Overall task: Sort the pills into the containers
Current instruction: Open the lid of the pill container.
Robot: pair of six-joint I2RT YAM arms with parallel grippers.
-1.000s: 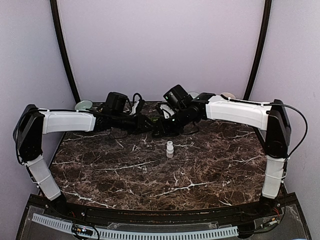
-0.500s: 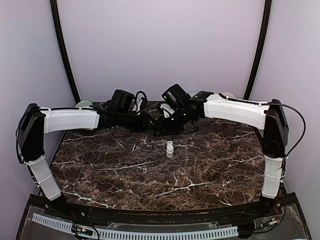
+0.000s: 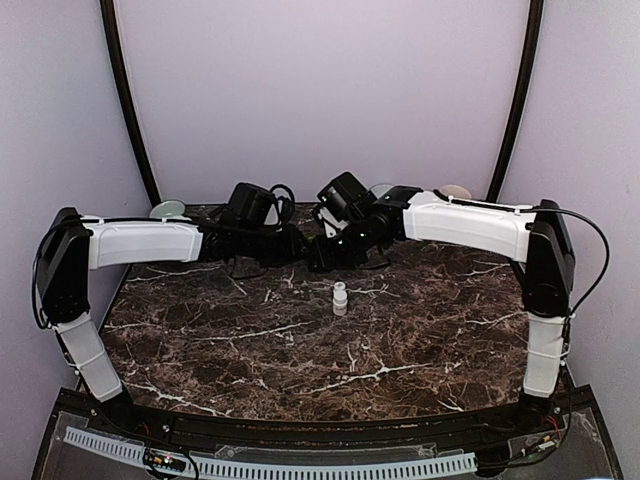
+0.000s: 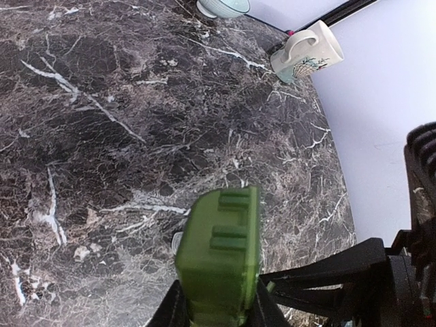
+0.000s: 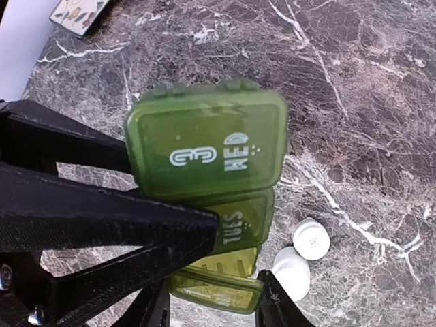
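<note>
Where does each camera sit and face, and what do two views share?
Top external: above and behind the bases, looking down the table; left arm and right arm show.
Left wrist: on the left arm, facing down past the pill organizer in the left gripper toward a mug.
Right wrist: facing down on the pill organizer's WED lid and white pill bottles; right gripper at bottom.
Both wrist views share the pill organizer.
</note>
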